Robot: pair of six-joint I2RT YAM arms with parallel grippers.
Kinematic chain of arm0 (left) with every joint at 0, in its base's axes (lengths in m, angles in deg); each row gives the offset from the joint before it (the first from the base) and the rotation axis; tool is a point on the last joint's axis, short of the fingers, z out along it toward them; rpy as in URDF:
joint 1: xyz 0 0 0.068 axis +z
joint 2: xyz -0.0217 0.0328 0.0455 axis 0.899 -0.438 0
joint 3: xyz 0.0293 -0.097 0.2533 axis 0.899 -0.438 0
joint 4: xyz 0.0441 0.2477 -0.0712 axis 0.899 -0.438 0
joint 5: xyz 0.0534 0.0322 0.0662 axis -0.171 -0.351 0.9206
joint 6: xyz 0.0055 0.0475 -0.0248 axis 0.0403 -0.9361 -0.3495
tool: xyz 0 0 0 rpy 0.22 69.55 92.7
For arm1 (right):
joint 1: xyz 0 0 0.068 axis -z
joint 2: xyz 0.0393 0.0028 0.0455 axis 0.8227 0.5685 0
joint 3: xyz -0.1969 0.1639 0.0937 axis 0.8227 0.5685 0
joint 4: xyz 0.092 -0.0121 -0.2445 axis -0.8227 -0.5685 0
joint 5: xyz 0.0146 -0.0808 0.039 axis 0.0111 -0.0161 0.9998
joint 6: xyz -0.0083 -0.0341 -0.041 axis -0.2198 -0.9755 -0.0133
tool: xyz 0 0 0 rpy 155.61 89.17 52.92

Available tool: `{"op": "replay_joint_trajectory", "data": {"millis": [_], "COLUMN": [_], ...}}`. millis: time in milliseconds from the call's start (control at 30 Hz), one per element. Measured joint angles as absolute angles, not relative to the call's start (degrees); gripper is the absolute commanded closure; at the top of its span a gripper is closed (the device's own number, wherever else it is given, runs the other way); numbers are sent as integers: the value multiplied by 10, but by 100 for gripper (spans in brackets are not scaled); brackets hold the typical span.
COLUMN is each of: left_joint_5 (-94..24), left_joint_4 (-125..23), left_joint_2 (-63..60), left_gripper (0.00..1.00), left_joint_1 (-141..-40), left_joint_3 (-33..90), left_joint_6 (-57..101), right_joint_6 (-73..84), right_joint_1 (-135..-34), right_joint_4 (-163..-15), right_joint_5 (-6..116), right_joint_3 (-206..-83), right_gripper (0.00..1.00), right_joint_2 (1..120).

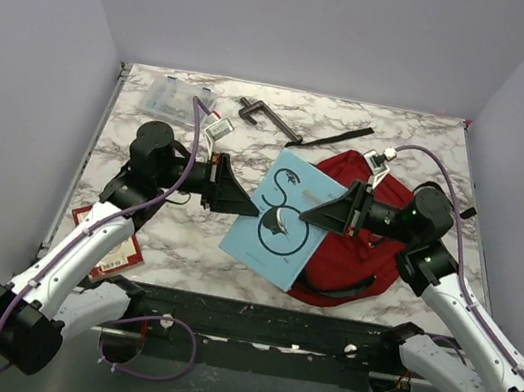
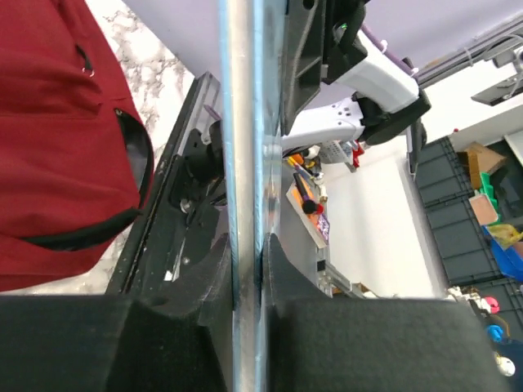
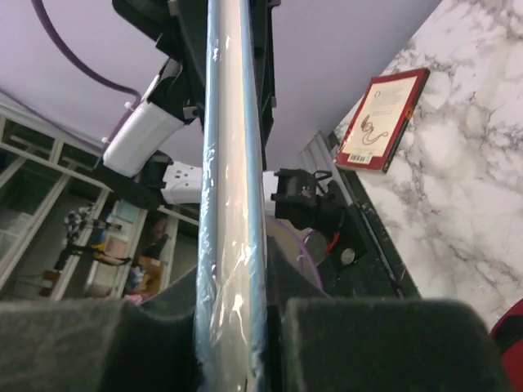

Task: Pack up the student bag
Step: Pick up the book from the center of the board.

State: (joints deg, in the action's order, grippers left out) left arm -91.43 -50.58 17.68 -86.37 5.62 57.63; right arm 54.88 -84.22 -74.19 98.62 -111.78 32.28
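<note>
I have my left gripper [image 1: 255, 212] and right gripper [image 1: 304, 215] pinching opposite edges of the blue book [image 1: 266, 240], over the red bag's [image 1: 354, 263] left side.

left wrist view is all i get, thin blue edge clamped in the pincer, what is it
Observer: A light blue book with a black bird-like design, cover facing the top camera.
Operator: is the right arm holding it too
Observer: Yes, the right pincer is shut on the opposite edge.
Operator: any other book around
Observer: A red book lies flat on the marble table, near its front left edge.
</note>
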Motion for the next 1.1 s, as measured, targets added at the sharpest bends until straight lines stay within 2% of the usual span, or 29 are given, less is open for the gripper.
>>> {"op": "replay_joint_trajectory", "data": {"millis": [67,167,267,400,567,633,700,800,900,1033,1100], "left_joint_5": [-916,-888,-842,-734,-673,-653,-637,-613,-586,-553,-545], "left_joint_4": [-497,-492,-500,-532,-511,-487,-457,-419,-378,-317,-299], "left_joint_2": [176,189,218,301,354,351,334,296,269,237,212], "left_gripper": [33,15,5,2,2,5,13,32,45,50,56], "left_joint_1": [-862,-840,-807,-779,-798,-830,-869,-916,-950,-989,-1004], "left_joint_3": [60,59,51,-7,-87,-108,-116,-117,-118,-116,-109], "left_joint_6": [591,615,631,673,750,777,802,831,857,878,882], "right_joint_6": [569,591,608,658,744,773,798,821,833,834,834], "right_joint_1": [-842,-843,-843,-843,-842,-842,-842,-842,-842,-843,-845], "right_joint_4": [-742,-747,-760,-731,-616,-570,-524,-474,-438,-420,-420], "right_joint_5": [972,930,864,768,706,694,686,672,658,629,618], "right_joint_3": [-1111,-1105,-1096,-1049,-962,-944,-933,-924,-918,-892,-879], "right_gripper": [99,99,99,99,99,99,99,99,99,99,100], "right_joint_2": [313,299,278,241,246,270,294,309,306,282,270]}}
